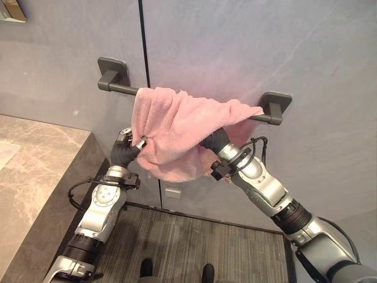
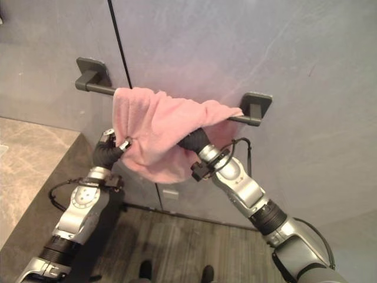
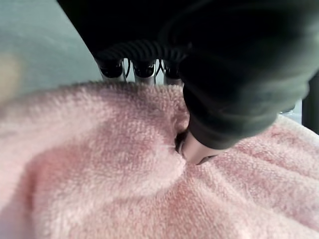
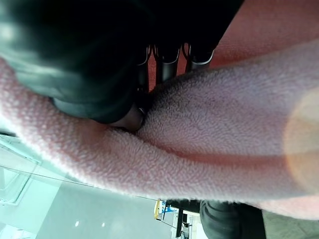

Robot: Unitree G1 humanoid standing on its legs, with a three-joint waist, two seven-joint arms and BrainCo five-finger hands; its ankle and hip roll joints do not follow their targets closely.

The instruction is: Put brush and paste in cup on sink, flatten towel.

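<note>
A pink towel (image 1: pixel 182 130) hangs bunched and uneven over a dark wall bar (image 1: pixel 121 88), drooping to a point below its middle. My left hand (image 1: pixel 131 143) is at the towel's lower left edge. In the left wrist view its thumb (image 3: pixel 197 149) presses into the cloth while the fingers (image 3: pixel 144 69) run behind it, pinching the towel. My right hand (image 4: pixel 130 117) is tucked under the towel's right side, below the bar. Its thumb and fingers close on a fold of the towel (image 4: pixel 224 129). No brush, paste or cup is in view.
A brown stone counter (image 1: pixel 35 159) lies to the left, its dark side panel close to my left arm. The bar's right bracket (image 1: pixel 275 103) sits on the grey wall. A small white outlet (image 1: pixel 172 193) is low on the wall, above the dark plank floor (image 1: pixel 194 242).
</note>
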